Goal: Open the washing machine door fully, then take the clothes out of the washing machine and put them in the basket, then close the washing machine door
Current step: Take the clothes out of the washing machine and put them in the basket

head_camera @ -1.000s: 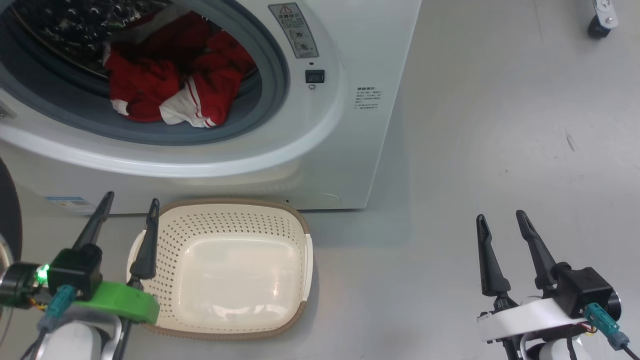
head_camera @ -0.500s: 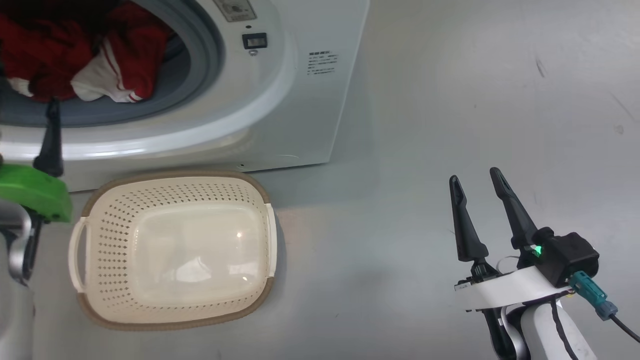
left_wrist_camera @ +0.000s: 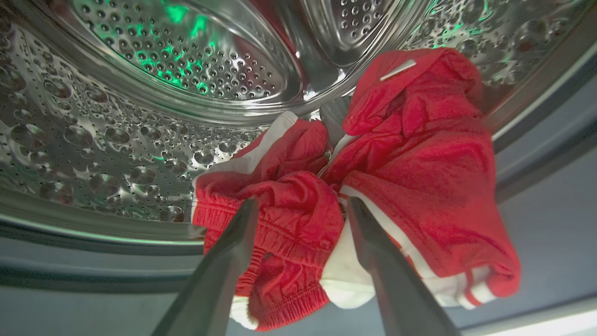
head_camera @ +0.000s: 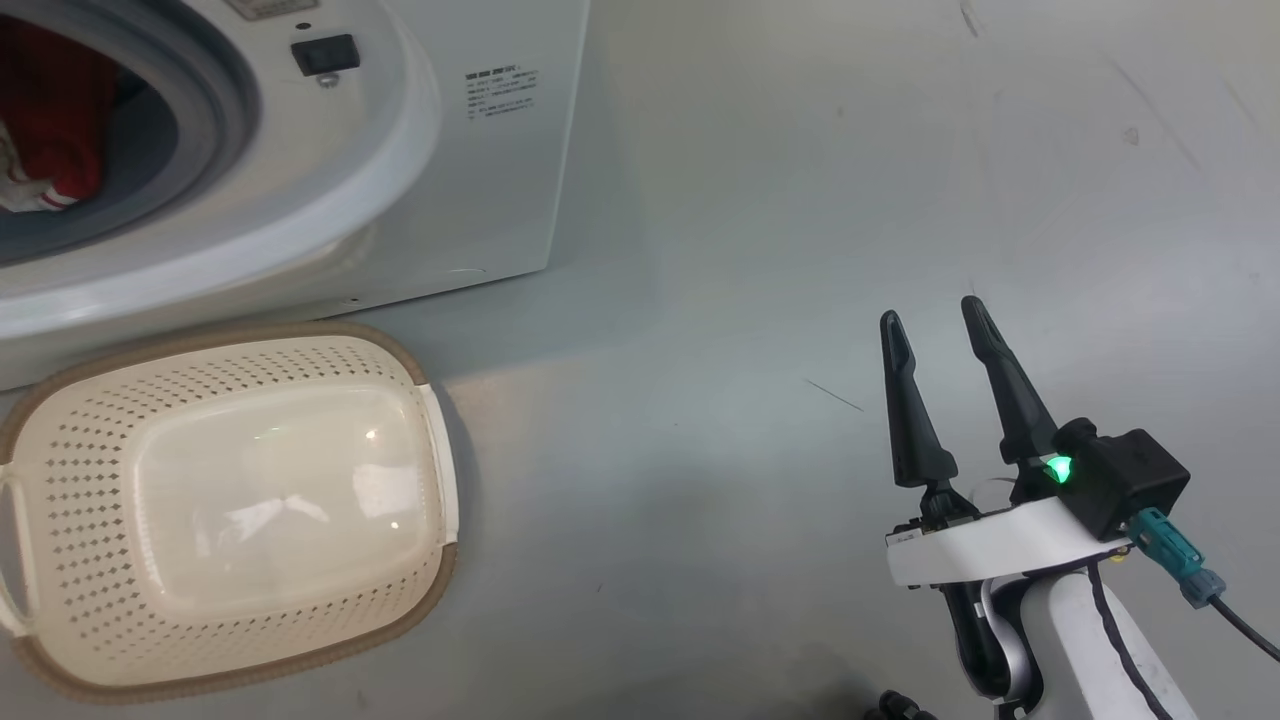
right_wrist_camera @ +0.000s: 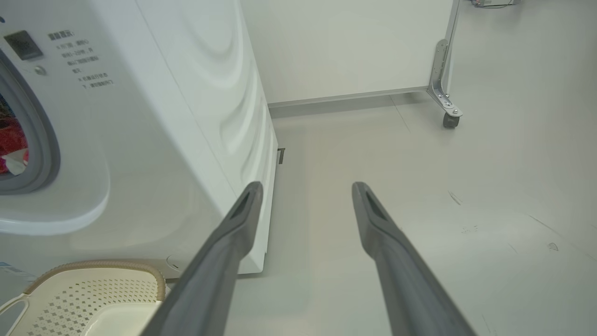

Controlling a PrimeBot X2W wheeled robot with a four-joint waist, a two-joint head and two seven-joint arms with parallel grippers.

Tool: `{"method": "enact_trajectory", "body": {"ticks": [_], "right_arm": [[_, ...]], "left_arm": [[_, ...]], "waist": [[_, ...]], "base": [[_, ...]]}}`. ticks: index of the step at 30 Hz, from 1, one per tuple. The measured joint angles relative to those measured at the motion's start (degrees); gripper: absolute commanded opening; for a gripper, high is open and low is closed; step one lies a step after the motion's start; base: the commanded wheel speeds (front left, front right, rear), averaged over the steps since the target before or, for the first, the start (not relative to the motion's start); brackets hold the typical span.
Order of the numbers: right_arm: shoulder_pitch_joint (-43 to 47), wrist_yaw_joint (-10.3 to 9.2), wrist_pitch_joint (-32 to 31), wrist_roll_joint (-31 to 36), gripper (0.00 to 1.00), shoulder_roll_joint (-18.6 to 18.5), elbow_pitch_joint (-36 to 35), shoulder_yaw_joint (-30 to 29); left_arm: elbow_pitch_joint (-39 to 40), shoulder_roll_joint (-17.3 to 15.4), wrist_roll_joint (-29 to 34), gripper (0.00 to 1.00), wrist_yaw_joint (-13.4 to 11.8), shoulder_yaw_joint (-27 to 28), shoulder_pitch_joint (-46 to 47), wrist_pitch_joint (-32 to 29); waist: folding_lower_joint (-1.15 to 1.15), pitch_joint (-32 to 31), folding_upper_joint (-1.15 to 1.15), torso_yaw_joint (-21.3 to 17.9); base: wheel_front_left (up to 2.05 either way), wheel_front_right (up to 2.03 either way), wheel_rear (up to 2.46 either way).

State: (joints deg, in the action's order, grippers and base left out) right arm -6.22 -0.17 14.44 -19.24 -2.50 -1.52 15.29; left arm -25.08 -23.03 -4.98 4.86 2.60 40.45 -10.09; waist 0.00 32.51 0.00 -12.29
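- Upper left of the head view: the washer (head_camera: 480, 180), mouth uncovered. A red sliver of the clothes (head_camera: 55, 120) sits behind the gasket (head_camera: 215, 110), so they're in the drum, not yet out.
- Inside, on the left wrist view, the left jaws are spread wide and hold nothing. Their tips straddle the near red fold at lower middle, with the steel drum (left_wrist_camera: 140, 116) behind. Whether they touch cloth, I can't tell.
- The danger: closing on just that thin fold, so the bundle slips free on the way out. It could also drag and catch on the gasket lip.
- Lower left of the head view: the basket (head_camera: 330, 355) is empty, on the floor (head_camera: 700, 450) just in front of the washer. It's shallow, so a trailing sleeve could flop over the rim.
- Right side: the right jaws are wide open and empty, hovering over bare floor well apart from washer and basket.
- The left wrist view gives the grasp spot the head view cuts off. The head view gives the basket. The right wrist view adds the washer's side panel and a far caster (right_wrist_camera: 450, 119).
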Motion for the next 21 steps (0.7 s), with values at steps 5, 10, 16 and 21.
{"method": "enact_trajectory", "body": {"ticks": [5, 10, 16, 21], "right_arm": [[-0.92, -0.56, 0.00, -0.98, 1.00, 0.00, 0.19, 0.56], [-1.02, -1.53, 0.00, -1.37, 1.00, 0.00, 0.23, 0.43], [-1.54, -2.08, 0.00, -1.92, 1.00, 0.02, 0.19, 0.83], [-1.90, -2.50, 0.00, -1.92, 1.00, 0.02, 0.12, 1.00]], "left_arm": [[-4.15, -2.13, 0.96, 1.00, -1.83, 1.41, 2.97, -2.80], [-6.71, -2.15, 1.14, 1.00, -3.05, 1.25, 5.67, -4.33], [-9.44, -2.42, 2.01, 1.00, -4.14, 1.22, 7.98, -5.91], [-10.99, -3.22, 3.27, 1.00, -5.31, 1.15, 9.50, -6.49]], "waist": [[0.00, 1.59, 0.00, -2.30], [0.00, 2.62, 0.00, -3.75], [0.00, 3.25, 0.00, -4.28], [0.00, 3.66, 0.00, -4.44]], "base": [[0.00, 0.00, 0.00], [0.00, 0.00, 0.00], [0.00, 0.00, 0.00], [0.00, 0.00, 0.00]]}}
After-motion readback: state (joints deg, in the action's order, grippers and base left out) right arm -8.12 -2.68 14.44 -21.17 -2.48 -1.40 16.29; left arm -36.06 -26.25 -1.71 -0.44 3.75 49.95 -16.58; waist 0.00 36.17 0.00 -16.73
